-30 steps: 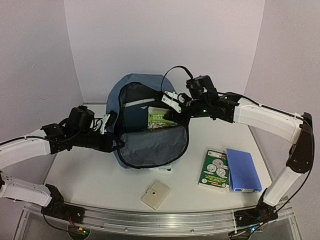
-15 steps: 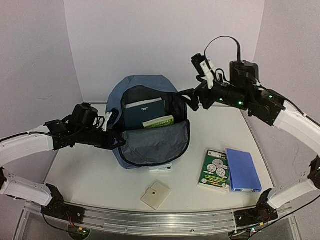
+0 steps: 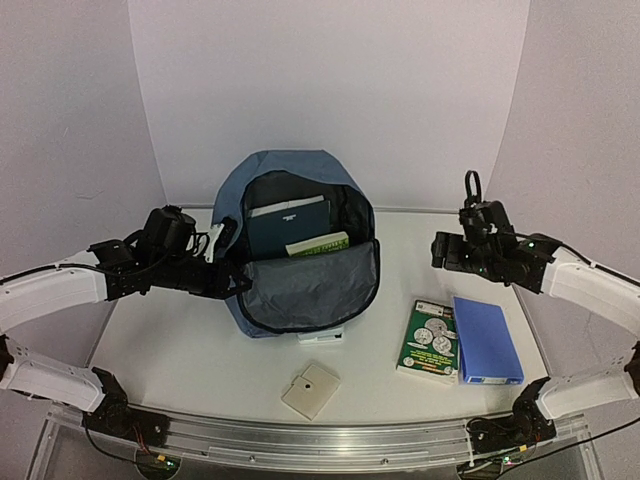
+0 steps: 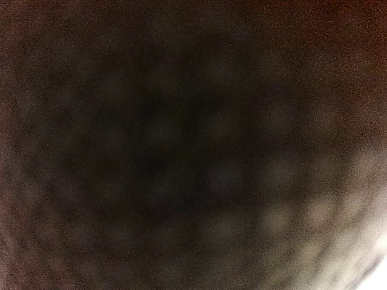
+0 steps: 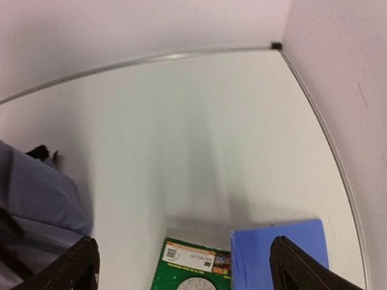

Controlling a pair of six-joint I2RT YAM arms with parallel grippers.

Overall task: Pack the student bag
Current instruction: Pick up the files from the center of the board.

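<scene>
Slate-blue fabric marks the student bag (image 3: 296,190), which stands toward the back of the table (image 3: 170,350), about midway between the two arms. Its main compartment is unzipped and the front flap is folded down toward the near edge, so the grey lining shows. Inside, a dark teal book (image 3: 287,222) stands against the back panel, and a green book (image 3: 318,244) lies tilted just in front of it.

The left gripper (image 3: 222,252) sits at the left rim of the opening with its jaws closed tight. It seems to pinch the rim fabric, though the left wrist view is only a dark blur and cannot confirm that.

The right gripper (image 3: 441,250) hangs above the table to the right of the bag, well apart from it. Its fingers (image 5: 81,269) are spread wide with nothing between them. Below it on the table lie a green-covered booklet (image 3: 432,338) and a blue case (image 3: 486,338), side by side and touching.

A small beige square (image 3: 311,390) lies near the front edge, and a white object (image 3: 322,337) peeks out from under the bag's flap.
</scene>
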